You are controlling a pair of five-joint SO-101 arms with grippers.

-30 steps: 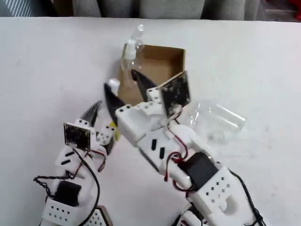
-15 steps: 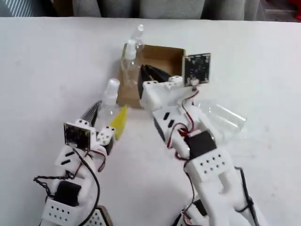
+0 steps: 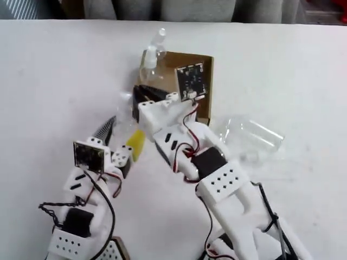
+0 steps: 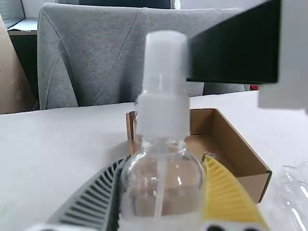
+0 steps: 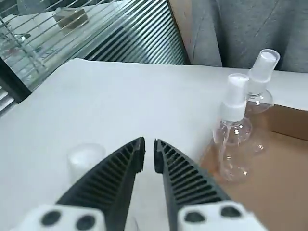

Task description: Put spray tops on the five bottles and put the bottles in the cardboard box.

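A clear bottle (image 4: pixel 161 192) with a white spray top (image 4: pixel 163 82) stands upright on the table, left of the cardboard box (image 3: pixel 190 67). My left gripper (image 4: pixel 163 168) is shut on the bottle's body, a grey finger (image 3: pixel 105 129) on one side and a yellow finger (image 3: pixel 134 143) on the other. My right gripper (image 5: pixel 149 149) hovers beside and slightly above that spray top (image 5: pixel 85 159), shut, with nothing held. In the high view the right gripper (image 3: pixel 140 96) sits at the box's left wall. Two capped bottles (image 5: pixel 235 127) (image 5: pixel 260 82) stand in the box's far left corner.
Clear bottles without spray tops lie on the white table, right of the box. The box's brown floor (image 5: pixel 269 192) is bare on its near side. Grey chairs stand beyond the table's far edge.
A second ago my right gripper stood open around the held bottle's top. It then shut, swung over the box, and has come back left beside the bottle. The left arm has not moved.
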